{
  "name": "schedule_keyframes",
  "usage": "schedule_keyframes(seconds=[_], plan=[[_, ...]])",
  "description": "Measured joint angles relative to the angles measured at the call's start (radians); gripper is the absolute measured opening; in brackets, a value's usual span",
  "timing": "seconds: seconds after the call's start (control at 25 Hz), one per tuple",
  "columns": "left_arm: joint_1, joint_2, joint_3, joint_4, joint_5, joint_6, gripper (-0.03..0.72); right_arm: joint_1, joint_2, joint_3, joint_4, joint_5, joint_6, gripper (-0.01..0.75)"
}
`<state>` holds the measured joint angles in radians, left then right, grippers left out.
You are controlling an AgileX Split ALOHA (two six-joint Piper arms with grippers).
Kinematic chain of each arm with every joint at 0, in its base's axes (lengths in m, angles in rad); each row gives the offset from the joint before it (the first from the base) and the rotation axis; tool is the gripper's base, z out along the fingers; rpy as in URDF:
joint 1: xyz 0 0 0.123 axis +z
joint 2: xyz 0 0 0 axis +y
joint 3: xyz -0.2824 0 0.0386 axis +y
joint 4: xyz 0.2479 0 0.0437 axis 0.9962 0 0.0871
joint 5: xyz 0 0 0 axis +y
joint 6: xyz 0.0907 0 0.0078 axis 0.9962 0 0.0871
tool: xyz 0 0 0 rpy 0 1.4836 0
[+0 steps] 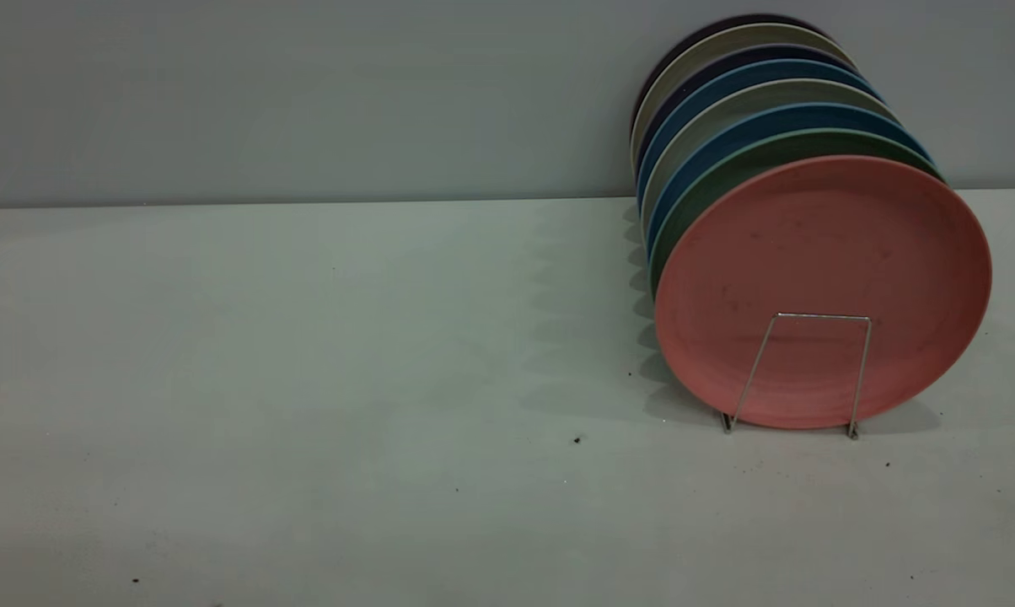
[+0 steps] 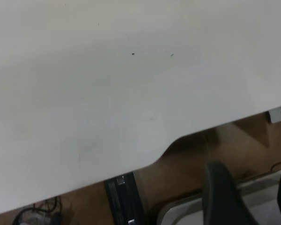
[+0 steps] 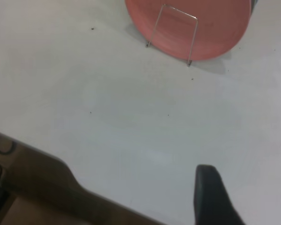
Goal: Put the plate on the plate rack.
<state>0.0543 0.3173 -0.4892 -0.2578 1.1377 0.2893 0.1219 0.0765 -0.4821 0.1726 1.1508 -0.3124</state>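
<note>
Left gripper: mine, pulled back past the table edge; dark fingers spread apart, holding nothing.
Table: pale, matte, smooth, with a few dark crumbs.
Plate: round, salmon-pink, matte, low rim, faint dark specks; it stands on edge at the front of the rack, leaning back on a teal-green plate.
Plate rack: thin silver wire, squared loops far shorter than the plates; the front loop crosses the pink face.
Right gripper: high over the table, well short of the rack; fingers spread, empty.
Risk: I judge the task done. Any nudge could tip the row, since short loops hold little.
</note>
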Motion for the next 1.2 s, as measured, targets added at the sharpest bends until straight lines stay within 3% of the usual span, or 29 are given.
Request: schedule_keyframes(seconds=[0.4,1.2], plan=[[0.000,-0.267,0.000,-0.005,0.004,0.000,0.334,-0.002,-0.093,0.000,0.002,0.002,0.000,0.385],[0.000,-0.339,0.000,-0.007,0.012,0.000,0.334,-0.002,-0.094,0.000,0.010,0.004,0.000,0.385]])
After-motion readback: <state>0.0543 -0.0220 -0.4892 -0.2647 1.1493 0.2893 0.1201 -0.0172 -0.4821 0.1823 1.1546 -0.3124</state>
